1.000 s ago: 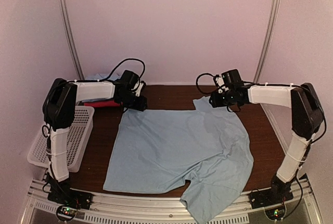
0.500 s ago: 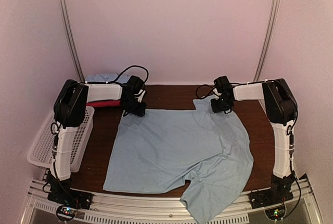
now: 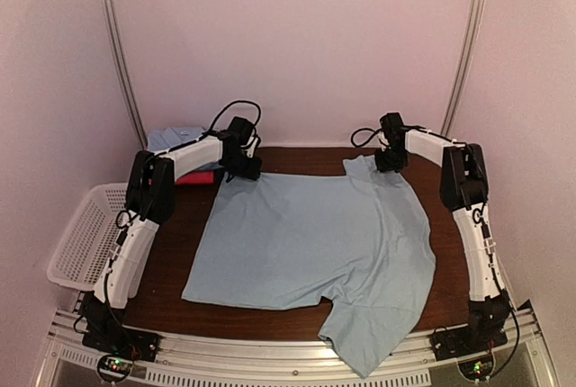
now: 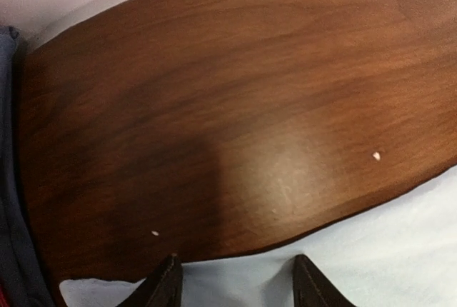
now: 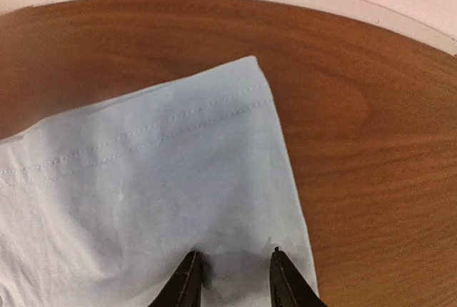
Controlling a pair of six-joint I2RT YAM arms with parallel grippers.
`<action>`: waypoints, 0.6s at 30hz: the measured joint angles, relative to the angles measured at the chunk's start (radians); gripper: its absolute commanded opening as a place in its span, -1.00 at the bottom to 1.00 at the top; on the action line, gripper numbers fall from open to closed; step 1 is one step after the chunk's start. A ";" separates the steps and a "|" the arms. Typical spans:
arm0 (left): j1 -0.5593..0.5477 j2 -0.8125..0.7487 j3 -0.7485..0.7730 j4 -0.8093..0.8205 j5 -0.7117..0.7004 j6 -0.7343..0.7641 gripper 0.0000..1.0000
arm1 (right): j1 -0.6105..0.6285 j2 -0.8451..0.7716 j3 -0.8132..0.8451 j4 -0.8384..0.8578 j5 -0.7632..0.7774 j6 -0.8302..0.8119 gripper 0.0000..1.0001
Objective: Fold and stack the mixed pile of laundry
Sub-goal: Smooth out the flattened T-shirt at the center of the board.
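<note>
Both arms are reaching toward the far edge of the tabletop (image 3: pixel 297 158), forearms angling inward from raised elbows, and the large light blue shirt (image 3: pixel 306 243) is lying spread flat between them. The left pincer (image 3: pixel 241 169) is pointing down at the shirt's far left corner, jaws about half open, with cloth lying flat between the tips. The right pincer (image 3: pixel 389 160) is resting on the far right sleeve, showing a narrower gap with cloth between its fingers.
</note>
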 measured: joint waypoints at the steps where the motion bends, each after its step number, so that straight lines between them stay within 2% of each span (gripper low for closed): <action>1: 0.009 0.005 0.007 0.003 0.010 0.002 0.13 | -0.011 0.029 0.053 -0.016 -0.004 -0.004 -0.26; 5: 0.053 0.020 0.040 0.020 0.060 0.009 0.21 | -0.032 0.094 0.184 -0.059 -0.034 -0.027 -0.09; 8: 0.072 0.013 0.058 0.034 0.090 0.022 0.24 | -0.036 0.051 0.131 -0.061 -0.077 -0.035 0.06; 12: 0.061 -0.091 -0.040 0.069 0.091 0.032 0.24 | -0.009 -0.227 -0.239 -0.016 -0.138 -0.034 0.09; 15: 0.031 -0.280 -0.237 0.085 0.084 0.029 0.23 | 0.037 -0.486 -0.477 0.014 -0.182 -0.018 0.08; 18: -0.013 -0.516 -0.500 0.139 0.078 0.012 0.21 | 0.112 -0.739 -0.697 0.057 -0.202 0.012 0.06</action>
